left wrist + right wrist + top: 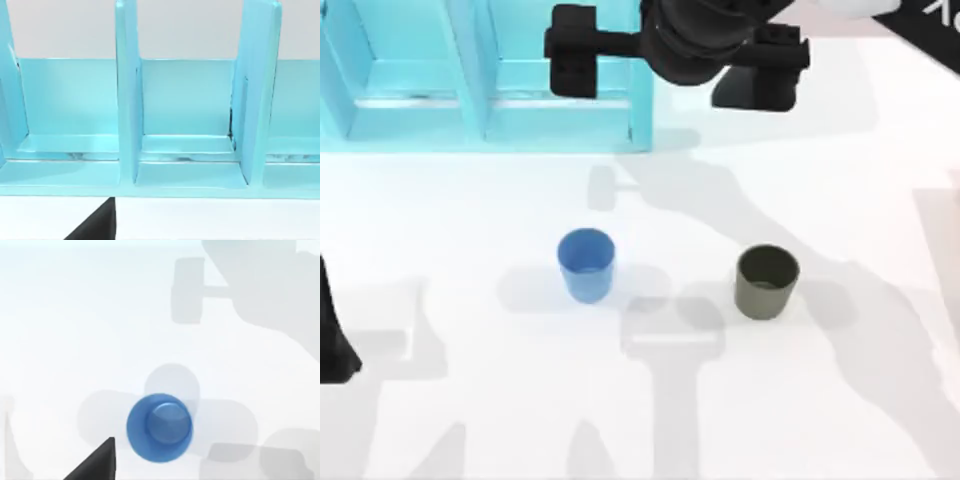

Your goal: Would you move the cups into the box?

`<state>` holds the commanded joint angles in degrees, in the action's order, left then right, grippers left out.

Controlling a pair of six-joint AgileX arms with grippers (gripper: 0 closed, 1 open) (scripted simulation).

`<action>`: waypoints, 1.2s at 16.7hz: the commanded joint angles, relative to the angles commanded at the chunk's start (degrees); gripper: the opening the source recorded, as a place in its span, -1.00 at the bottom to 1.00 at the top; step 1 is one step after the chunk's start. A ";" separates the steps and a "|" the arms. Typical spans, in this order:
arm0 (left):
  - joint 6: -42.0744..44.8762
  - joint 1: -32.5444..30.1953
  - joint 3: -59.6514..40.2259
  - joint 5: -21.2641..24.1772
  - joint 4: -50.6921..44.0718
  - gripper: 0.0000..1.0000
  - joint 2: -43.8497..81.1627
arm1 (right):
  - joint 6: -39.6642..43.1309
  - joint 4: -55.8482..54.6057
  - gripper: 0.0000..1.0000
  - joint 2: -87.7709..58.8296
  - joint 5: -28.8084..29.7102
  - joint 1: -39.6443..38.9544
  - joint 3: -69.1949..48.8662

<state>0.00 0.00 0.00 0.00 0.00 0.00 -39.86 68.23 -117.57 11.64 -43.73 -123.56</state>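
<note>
Nothing is in the box (pixel 490 110) yet: you have both cups left to move. The blue cup (pixel 586 264) stands upright mid-counter (pixel 440 230), and the olive-grey cup (pixel 766 282) stands apart to its right, both well short of the turquoise compartments at the back left. Your right claw (pixel 575 50) hangs high near the box (I cannot tell whether it is open). Your left arm (pixel 332 340) sits parked at the left edge.
</note>
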 joint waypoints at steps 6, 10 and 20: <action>0.00 0.00 0.00 0.00 0.00 1.00 0.00 | -6.44 10.86 1.00 -17.59 -1.94 -3.05 -12.93; 0.00 0.00 0.00 0.00 0.00 1.00 0.00 | -8.15 13.77 1.00 -22.16 -2.76 -3.52 -15.84; 0.00 0.00 0.00 0.00 0.00 1.00 0.00 | -7.48 7.10 1.00 -23.07 -2.85 -2.85 -9.98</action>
<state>0.00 0.00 0.00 0.00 0.00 0.00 -47.35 75.33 -140.65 8.79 -46.58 -133.54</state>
